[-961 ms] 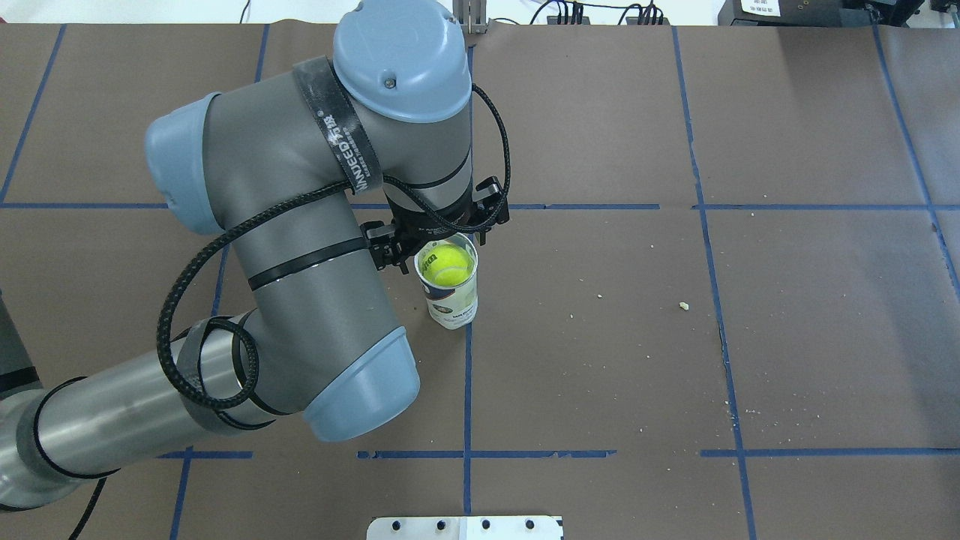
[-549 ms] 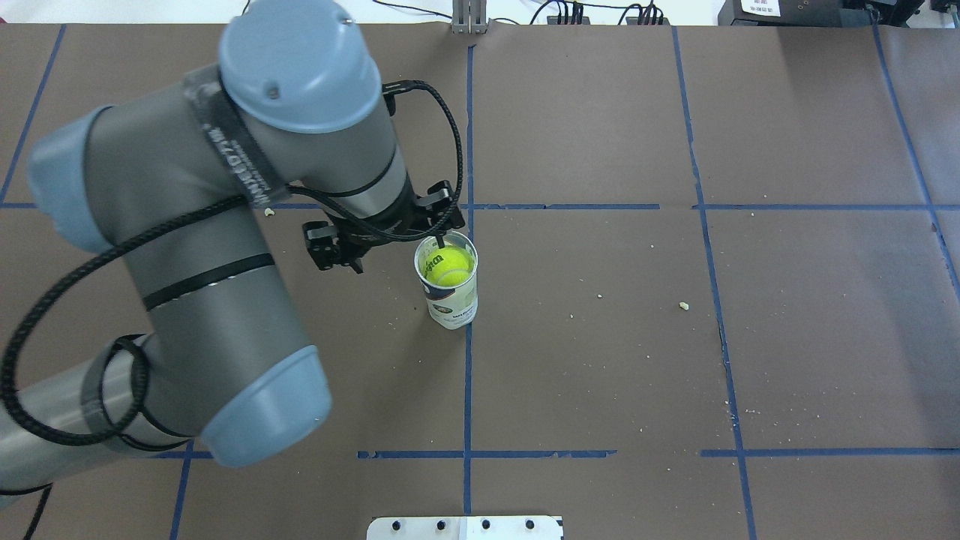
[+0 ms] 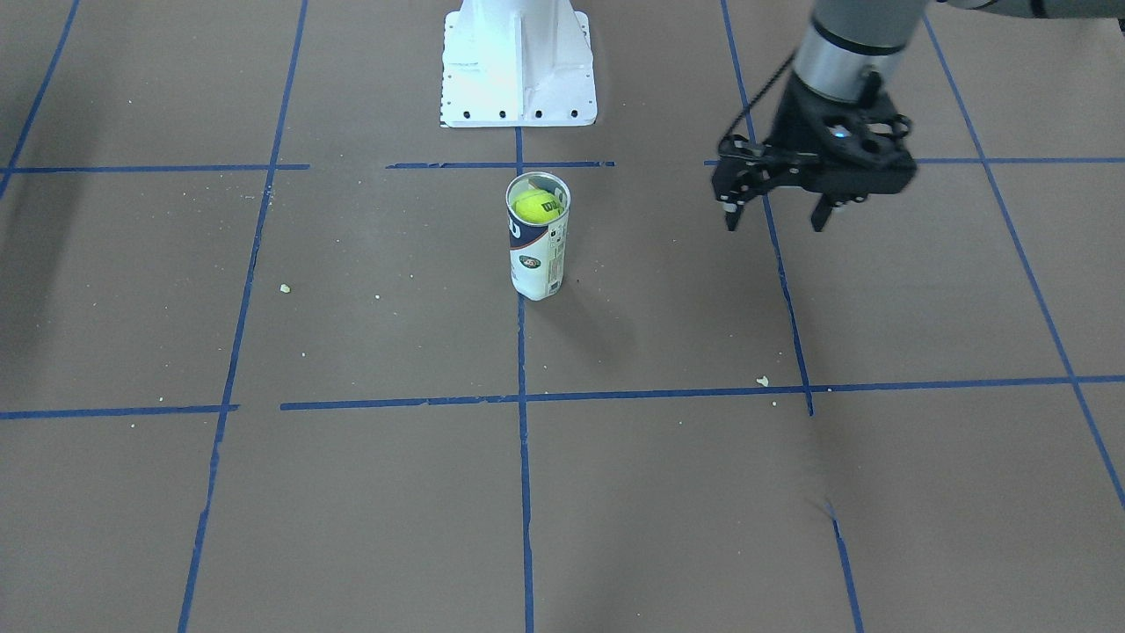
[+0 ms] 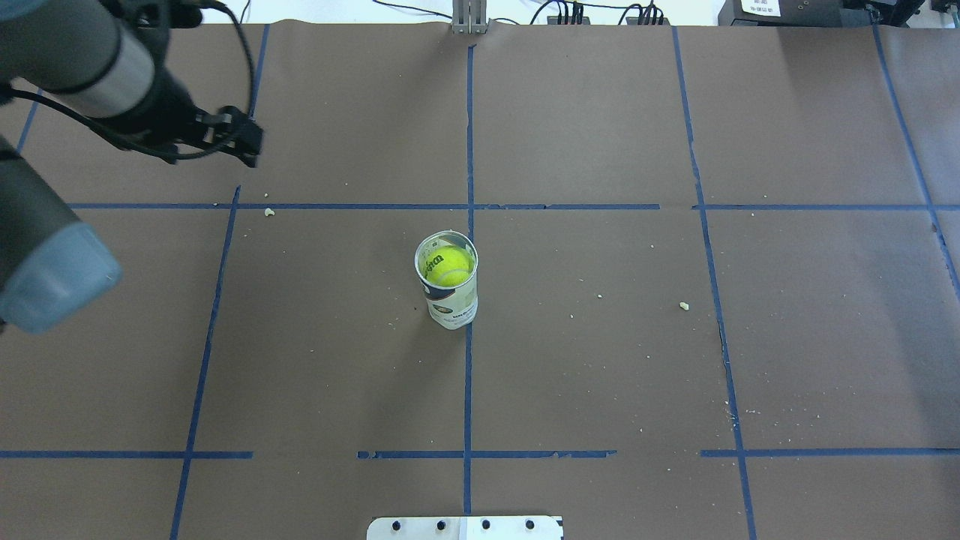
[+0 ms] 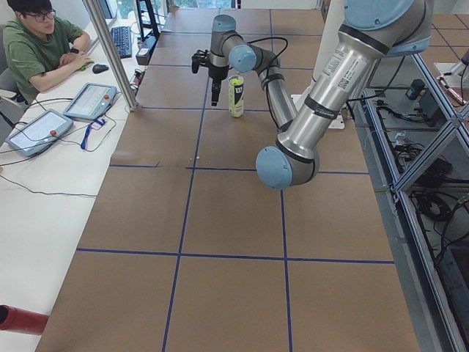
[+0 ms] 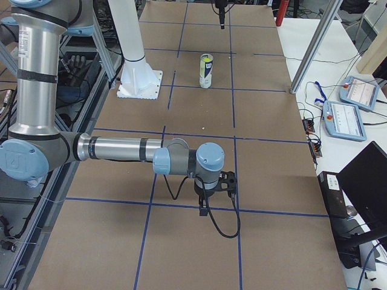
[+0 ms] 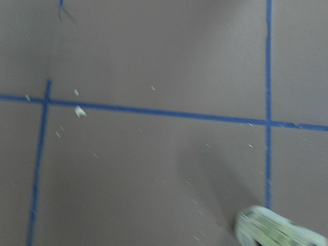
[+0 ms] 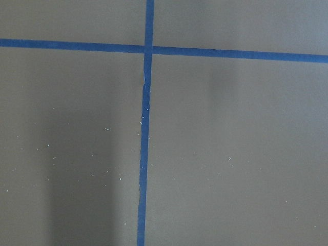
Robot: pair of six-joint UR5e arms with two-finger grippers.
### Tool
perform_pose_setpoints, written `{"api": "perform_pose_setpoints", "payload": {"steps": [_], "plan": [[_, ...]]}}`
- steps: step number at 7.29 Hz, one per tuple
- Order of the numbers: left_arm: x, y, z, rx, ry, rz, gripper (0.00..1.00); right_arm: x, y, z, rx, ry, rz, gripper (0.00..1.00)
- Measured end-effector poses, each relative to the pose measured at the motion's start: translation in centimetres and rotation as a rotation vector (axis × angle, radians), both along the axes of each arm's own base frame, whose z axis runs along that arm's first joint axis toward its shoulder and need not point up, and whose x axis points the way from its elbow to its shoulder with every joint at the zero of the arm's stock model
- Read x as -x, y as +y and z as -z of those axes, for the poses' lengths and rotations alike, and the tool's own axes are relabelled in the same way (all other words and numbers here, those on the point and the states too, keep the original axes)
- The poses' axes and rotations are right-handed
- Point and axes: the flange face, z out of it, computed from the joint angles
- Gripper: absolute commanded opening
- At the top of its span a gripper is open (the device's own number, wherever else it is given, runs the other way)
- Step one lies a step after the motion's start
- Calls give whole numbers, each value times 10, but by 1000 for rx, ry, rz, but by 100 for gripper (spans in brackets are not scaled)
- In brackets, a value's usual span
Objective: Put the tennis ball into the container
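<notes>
Sitting high in the container, the tennis ball shows just below the open rim, dark lettering up; what it rests on is hidden by the label. Container upright on the table, on a blue tape line, well forward of the white pedestal. Nothing touches it. Left pincer hangs above the table, well apart from the container on the robot's left, fingers spread, holding nothing. Right pincer appears only in the side view, low over the far end of the table; cannot tell whether spread or pressed together. Judgement: placement looks done, and only clearing away is left. To do that well, take the left pincer up and outward, never back across the container. Tall, narrow, light plastic probably tips at a slight brush, and a ball riding this high would likely roll out. Right pincer has no call to approach the middle.
</notes>
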Motion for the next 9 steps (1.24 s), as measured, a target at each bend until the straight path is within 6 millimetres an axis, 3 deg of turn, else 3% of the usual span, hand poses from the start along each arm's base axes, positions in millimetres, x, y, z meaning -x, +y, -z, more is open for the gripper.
{"api": "perform_pose_setpoints", "payload": {"steps": [1,2,4,5,7,9], "plan": [[58,-18,-45,-46,-23,-49,100,0,0,0,0,0,0,100],[113,-22,-88,-76,-38,-97,100,0,0,0,0,0,0,100],[209,-2,-175,-116,-60,-165,100,0,0,0,0,0,0,100],[246,12,-220,-106,-73,-171,100,0,0,0,0,0,0,100],[291,48,-310,-40,-85,-163,100,0,0,0,1,0,0,100],[303,83,-366,51,-81,-157,100,0,0,0,0,0,0,100]]}}
